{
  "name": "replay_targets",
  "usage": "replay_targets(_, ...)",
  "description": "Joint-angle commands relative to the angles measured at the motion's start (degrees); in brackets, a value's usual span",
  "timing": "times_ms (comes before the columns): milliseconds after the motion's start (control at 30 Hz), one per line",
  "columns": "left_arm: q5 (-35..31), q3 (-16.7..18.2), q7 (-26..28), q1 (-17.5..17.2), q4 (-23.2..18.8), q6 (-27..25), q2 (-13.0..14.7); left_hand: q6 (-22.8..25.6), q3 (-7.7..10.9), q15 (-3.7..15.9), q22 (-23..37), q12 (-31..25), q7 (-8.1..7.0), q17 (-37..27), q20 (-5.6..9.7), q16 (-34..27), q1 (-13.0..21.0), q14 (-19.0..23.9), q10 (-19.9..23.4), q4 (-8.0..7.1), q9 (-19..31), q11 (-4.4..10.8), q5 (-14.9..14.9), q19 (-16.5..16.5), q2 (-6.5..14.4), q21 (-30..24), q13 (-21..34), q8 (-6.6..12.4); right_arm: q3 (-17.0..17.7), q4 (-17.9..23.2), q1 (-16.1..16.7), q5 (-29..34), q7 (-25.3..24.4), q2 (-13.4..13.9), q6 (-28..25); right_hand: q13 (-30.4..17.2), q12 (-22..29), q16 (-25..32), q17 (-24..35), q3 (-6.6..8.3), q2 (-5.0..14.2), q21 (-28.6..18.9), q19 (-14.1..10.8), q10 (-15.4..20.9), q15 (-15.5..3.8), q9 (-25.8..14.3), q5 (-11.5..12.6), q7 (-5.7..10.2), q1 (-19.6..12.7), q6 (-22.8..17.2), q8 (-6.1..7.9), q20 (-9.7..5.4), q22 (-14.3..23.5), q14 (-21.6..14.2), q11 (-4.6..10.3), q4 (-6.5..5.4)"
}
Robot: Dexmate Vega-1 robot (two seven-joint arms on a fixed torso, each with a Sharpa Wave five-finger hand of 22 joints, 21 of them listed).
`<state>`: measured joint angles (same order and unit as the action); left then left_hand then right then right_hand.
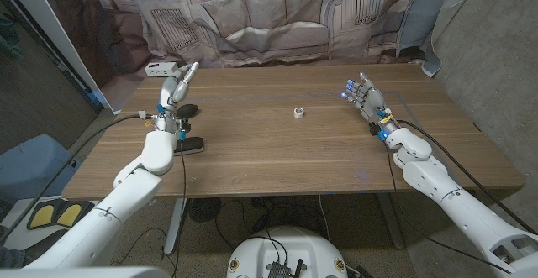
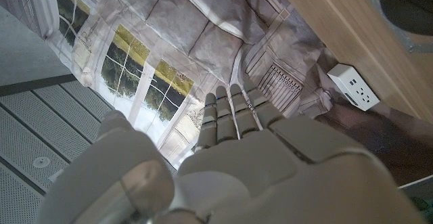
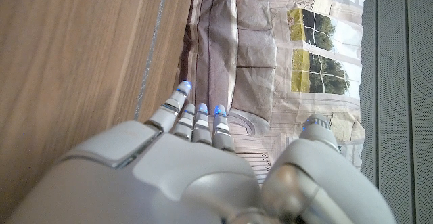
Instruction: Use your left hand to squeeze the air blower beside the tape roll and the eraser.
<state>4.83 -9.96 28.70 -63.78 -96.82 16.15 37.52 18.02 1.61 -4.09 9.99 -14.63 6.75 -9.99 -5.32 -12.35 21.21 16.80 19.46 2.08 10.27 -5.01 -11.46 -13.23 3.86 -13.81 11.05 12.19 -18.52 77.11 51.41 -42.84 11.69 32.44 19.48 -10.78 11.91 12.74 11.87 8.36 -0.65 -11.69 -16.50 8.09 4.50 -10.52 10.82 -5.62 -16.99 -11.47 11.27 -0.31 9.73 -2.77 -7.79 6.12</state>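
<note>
A small white tape roll [image 1: 298,112] stands near the middle of the wooden table [image 1: 277,160]. At the table's left side lies a dark rounded object [image 1: 187,108] that looks like the air blower; its dark edge [image 2: 408,4] also shows in the left wrist view. A flat black piece [image 1: 190,145], possibly the eraser, lies nearer the front edge beside my left forearm. My left hand [image 1: 176,89] [image 2: 233,156] points forward just left of the blower, fingers straight and holding nothing. My right hand [image 1: 363,93] [image 3: 189,163] is raised at the right side, fingers spread and holding nothing.
A white socket box [image 1: 162,68] [image 2: 352,86] sits at the table's far left corner, just behind my left hand. A printed curtain [image 1: 277,18] hangs behind the far edge. Bare wood lies between the tape roll and my right hand.
</note>
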Motion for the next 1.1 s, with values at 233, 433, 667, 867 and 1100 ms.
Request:
replay_targets(233,-5.96,1.27,3.78,-0.53,-2.26,-5.53,2.45,0.73,0.19,-0.01,0.15,-0.05,0.15,-0.23,0.05,0.17,0.68,0.87,0.45,0.67,0.2,-0.05,0.01,-1.2,-0.08,-0.13,0.35,0.03,-0.25,0.67,0.13,0.33,-1.07,0.04,-0.75,-0.25,0.06,-0.02,0.18,0.11,0.6,0.19,-0.12,0.32,0.56,-0.11,-0.12,-0.3,-0.27,-0.27,-0.05,0.36,0.14,0.03,-0.26,0.33)
replay_targets(433,-8.28,1.44,5.13,-0.46,-2.53,-6.61,3.23,0.91,0.23,0.1,0.15,-0.06,0.04,-0.23,0.08,0.2,0.85,1.18,0.76,0.81,0.21,0.32,0.02,-1.5,-0.06,-0.07,0.36,-0.02,-0.38,1.08,0.28,0.6,-1.59,0.04,-0.89,-0.25,0.06,-0.05,0.18,0.1,0.61,0.21,-0.12,0.38,0.56,-0.11,-0.13,-0.32,-0.26,-0.21,-0.09,0.38,0.14,0.03,-0.21,0.35)
replay_targets(667,-9.36,1.2,6.05,0.24,-1.68,-6.98,3.21,1.34,0.3,0.11,0.15,-0.05,0.02,-0.23,0.04,0.22,1.05,1.59,1.06,0.98,0.22,0.23,0.03,-1.91,-0.03,-0.04,0.38,0.01,-0.1,1.77,1.0,0.6,-2.45,0.1,-0.72,-0.25,0.01,-0.08,0.18,0.09,0.64,0.25,-0.09,0.35,0.58,-0.11,-0.13,-0.31,-0.25,-0.2,-0.1,0.4,0.14,0.03,-0.17,0.36)
replay_targets(867,-11.93,1.29,6.6,-0.49,-3.86,-10.98,4.79,1.59,0.36,0.04,0.15,-0.06,-0.04,-0.24,0.14,0.24,1.23,1.87,1.32,1.12,0.23,0.34,0.04,-2.12,0.0,0.03,0.39,-0.01,-0.04,2.09,1.33,0.73,-2.69,0.2,-0.51,-0.25,-0.01,-0.12,0.19,0.07,0.66,0.28,-0.08,0.39,0.57,-0.11,-0.14,-0.32,-0.24,-0.19,-0.12,0.42,0.15,0.03,-0.23,0.38)
replay_targets(1100,-13.91,2.31,7.73,-2.2,-6.43,-15.24,6.13,1.37,0.53,0.14,0.14,0.13,-0.19,-0.23,0.09,0.38,1.7,1.98,1.17,1.44,0.24,0.52,0.07,-2.37,0.05,0.14,0.4,-0.22,-0.23,2.49,1.5,0.92,-2.7,0.22,-0.45,-0.25,-0.04,-0.16,0.19,0.07,0.7,0.31,-0.05,0.38,0.64,-0.11,-0.14,-0.38,-0.24,-0.2,-0.13,0.42,0.15,0.06,-0.31,0.4)
